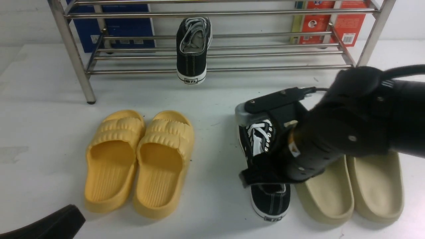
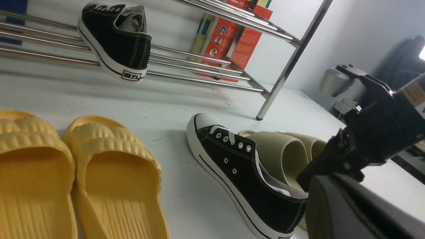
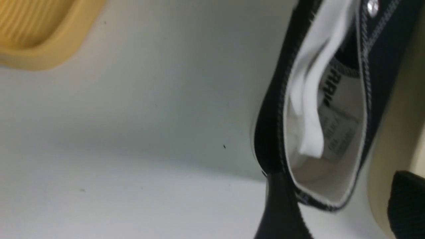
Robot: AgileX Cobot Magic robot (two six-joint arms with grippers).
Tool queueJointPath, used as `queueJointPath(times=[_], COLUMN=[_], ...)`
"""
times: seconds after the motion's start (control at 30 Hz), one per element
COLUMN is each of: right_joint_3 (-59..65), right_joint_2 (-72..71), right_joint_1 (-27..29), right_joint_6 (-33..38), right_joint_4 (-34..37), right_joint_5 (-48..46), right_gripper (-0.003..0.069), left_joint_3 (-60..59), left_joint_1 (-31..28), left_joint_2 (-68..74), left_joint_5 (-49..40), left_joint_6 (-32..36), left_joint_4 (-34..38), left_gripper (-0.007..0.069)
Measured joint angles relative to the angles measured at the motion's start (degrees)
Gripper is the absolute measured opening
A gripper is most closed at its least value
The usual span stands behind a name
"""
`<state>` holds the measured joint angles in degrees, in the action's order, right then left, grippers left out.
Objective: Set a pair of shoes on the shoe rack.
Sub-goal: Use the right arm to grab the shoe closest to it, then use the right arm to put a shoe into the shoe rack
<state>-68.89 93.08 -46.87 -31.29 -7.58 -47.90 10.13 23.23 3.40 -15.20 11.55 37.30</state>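
Rails of the shoe rack (image 1: 212, 14) span the far edge of the tabletop (image 1: 212, 96). One black sneaker (image 1: 193, 49) sits on the lower rails near the middle, its heel overhanging toward the near edge. The second sneaker (image 1: 270, 200) lies on the tabletop's right half with its toe toward the rack. It is between the yellow slides (image 1: 139, 159) and the beige slides (image 1: 365, 186), just beside the beige pair.

In the front view the right claw (image 1: 242, 144) covers most of this sneaker, leaving only some lacing and the heel showing. The left wrist view gives the whole side instead, with the sole flat on the tabletop and the claw hanging over the heel end. Only the right wrist view looks into the shoe's opening. There one finger (image 3: 279, 215) sits close against the collar on the side facing the yellow slides, though the blur hides whether it touches. The other finger (image 3: 405, 199) stands apart over a beige slide. The jaws are spread wide, straddling the collar and gripping nothing.

The left claw (image 1: 63, 220) shows as a dark tip at the near left corner, drawn closed and empty.
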Motion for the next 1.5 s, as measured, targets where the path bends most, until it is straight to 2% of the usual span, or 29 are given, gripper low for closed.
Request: queueJointPath(times=[0.37,0.53,0.57,0.6,0.63,0.67,0.73,0.97,1.13,1.3,1.5], right_joint_3=[-3.0,-3.1,-3.3,-3.3,-3.3,-3.3,-3.3,-5.8,-11.7,-17.6,-24.7], right_joint_2=[10.4,12.5,12.6,12.6,12.6,12.6,12.6,6.7,4.3,5.8,11.8], right_joint_1=[0.2,0.5,0.5,0.5,0.5,0.5,0.6,0.5,1.3,5.3,11.0], right_joint_6=[0.3,0.4,0.5,0.5,1.4,1.4,2.4,3.2,3.4,6.3,14.3], right_joint_4=[0.1,0.2,0.2,0.2,0.9,1.0,2.5,8.5,9.7,9.8,13.7], right_joint_5=[3.6,3.6,3.3,3.3,3.3,3.2,3.0,-4.4,-7.6,-7.6,-7.6], right_gripper=[0.0401,0.0327,0.0271,0.0271,0.0195,0.0185,0.0053,0.0036,0.0036,0.0036,0.0036], left_joint_3=[0.0,0.0,0.0,0.0,0.0,0.0,0.0,0.0,0.0,0.0,0.0], left_joint_1=[0.0,0.0,0.0,0.0,0.0,0.0,0.0,0.0,0.0,0.0,0.0], left_joint_2=[0.0,0.0,0.0,0.0,0.0,0.0,0.0,0.0,0.0,0.0,0.0], left_joint_5=[0.0,0.0,0.0,0.0,-0.1,-0.1,-0.1,-0.1,-0.1,-0.1,-0.1], left_joint_6=[0.0,0.0,0.0,0.0,0.0,0.0,0.0,0.0,0.0,0.0,0.0], left_joint_4=[0.0,0.0,0.0,0.0,0.0,0.0,0.0,0.0,0.0,0.0,0.0], left_gripper=[0.0011,0.0018,0.0018,0.0018,0.0018,0.0018,0.0021,0.0026,0.0025,0.0025,0.0025])
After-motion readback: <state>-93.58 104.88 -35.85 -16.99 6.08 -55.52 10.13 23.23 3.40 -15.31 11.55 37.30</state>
